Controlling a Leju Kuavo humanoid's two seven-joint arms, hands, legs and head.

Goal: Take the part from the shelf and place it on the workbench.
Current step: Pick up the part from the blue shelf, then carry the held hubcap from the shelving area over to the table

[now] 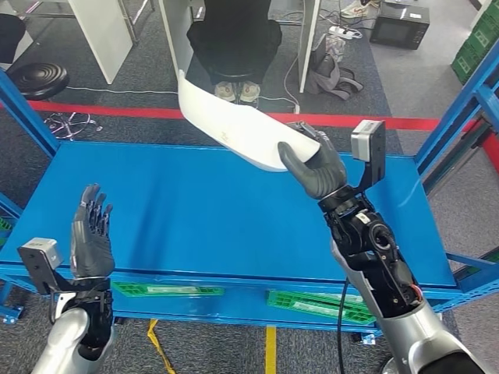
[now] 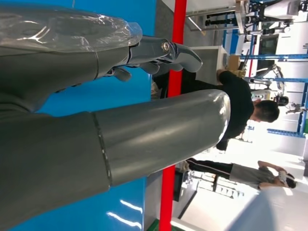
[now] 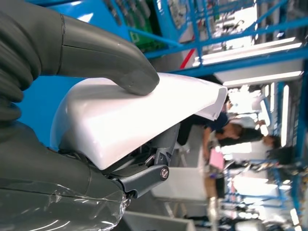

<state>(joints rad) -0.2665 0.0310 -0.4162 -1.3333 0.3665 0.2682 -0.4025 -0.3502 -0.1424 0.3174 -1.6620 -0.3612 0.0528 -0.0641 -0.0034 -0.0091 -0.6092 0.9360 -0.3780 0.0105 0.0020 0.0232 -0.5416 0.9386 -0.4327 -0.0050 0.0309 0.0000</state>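
nearest the head camera, low on the left, the left robot hand (image 1: 91,234) is raised palm-in with its fingers spread upward and nothing in it, hovering over the near-left edge of the blue tabletop (image 1: 194,218); in the left wrist view the same robot hand (image 2: 109,110) shows a thick grey thumb and straightened dark fingers with only air between them. the tabletop is a flat glossy blue sheet in a blue steel frame (image 1: 465,101), with uprights rising at both sides. under its near edge lie green plastic crates (image 1: 317,305), their contents too hidden to tell. beyond the tabletop a red line (image 1: 118,109) runs across the grey carpeted floor, and a person in black (image 1: 235,39) sits just past it, with a black stool (image 1: 38,78) to the left and a dark microwave-like box (image 1: 400,23) far right. the white curved part (image 1: 235,125) is held in the air above the far middle of the tabletop, not touching it. its long axis runs diagonally, the far end tilted up toward the seated person and the near end down to the right, where the right robot hand (image 1: 315,167) grips it. in the right wrist view the thumb (image 3: 120,65) presses on the smooth white shell (image 3: 120,115) while darker fingers (image 3: 145,175) close underneath.
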